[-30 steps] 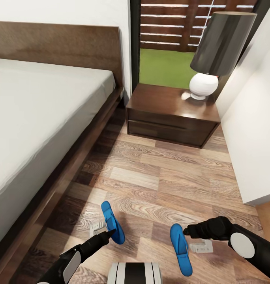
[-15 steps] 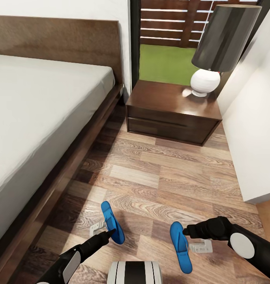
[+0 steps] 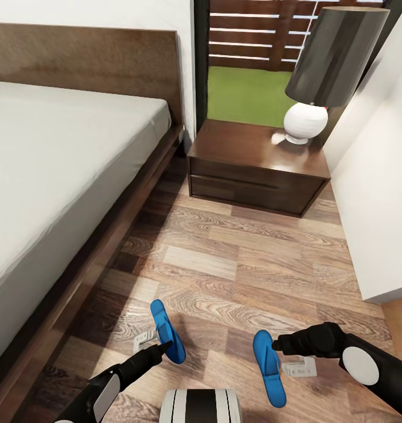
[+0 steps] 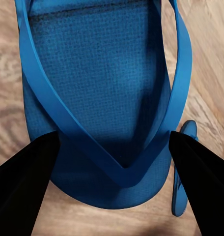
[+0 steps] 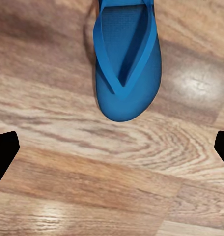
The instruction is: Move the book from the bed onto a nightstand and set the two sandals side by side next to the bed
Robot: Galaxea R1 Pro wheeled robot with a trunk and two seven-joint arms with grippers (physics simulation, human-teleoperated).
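I find the two sandals beside the bed, apart from each other: the left sandal [image 3: 167, 331] held in my left gripper nearer the bed frame, the right sandal [image 3: 268, 368] lying flat on the wood-plank floor further out, both pointing roughly along the bed's length. My left gripper [image 3: 163, 348] sits at the near end of the left sandal; the left wrist view shows its two dark fingers [image 4: 23, 182] closed on either side of the sole [image 4: 99, 88], holding it. My right gripper [image 3: 275, 345] stands just beside the right sandal; in the right wrist view the fingertips [image 5: 4, 150] are wide apart at the picture's edges with the sandal [image 5: 126, 59] ahead on bare floor, so that claw is released and empty. The bed [image 3: 54, 170] has a pale mattress, dark wooden frame and headboard. The nightstand [image 3: 257, 170] stands by the headboard, carrying a lamp [image 3: 327, 70]. Behind it a window [image 3: 254, 64] shows fence and grass; a white wall [image 3: 377, 194] closes the right side.
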